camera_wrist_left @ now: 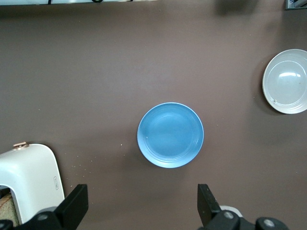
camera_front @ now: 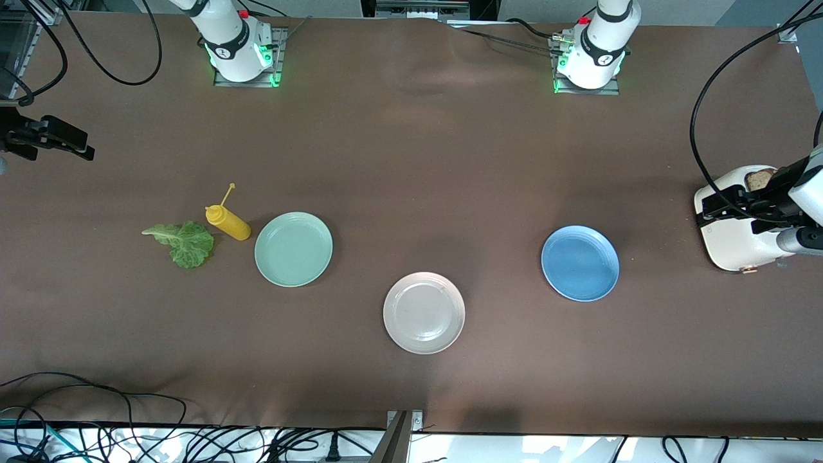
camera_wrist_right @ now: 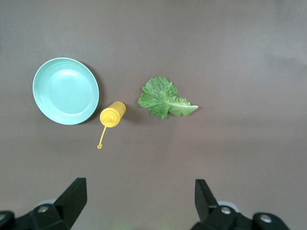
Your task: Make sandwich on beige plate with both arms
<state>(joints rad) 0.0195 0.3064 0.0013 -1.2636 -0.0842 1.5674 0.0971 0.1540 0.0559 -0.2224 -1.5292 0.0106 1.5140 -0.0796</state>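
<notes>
Plainly, the beige plate (camera_front: 424,312) (round, axis-less) lies flat and bare.

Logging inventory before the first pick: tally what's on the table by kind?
Plates: 3 (beige plate, mint plate, blue plate)
Lettuce leaf: 1
Yellow squeeze bottle: 1
Toaster holding bread: 1
Total: 6

Beige plate (camera_front: 424,312): round, pale, glossy w/ ridged rim, empty, flat on table mid-way btwn the arms' ends, nearest the front camera. Lettuce leaf (camera_front: 182,241): green, crinkled, lying flat on table toward right arm's end. Bread (camera_front: 761,178): brown slice w/ darker crust, only top edge showing, at left arm's end; 2nd slice can't tell.
</notes>
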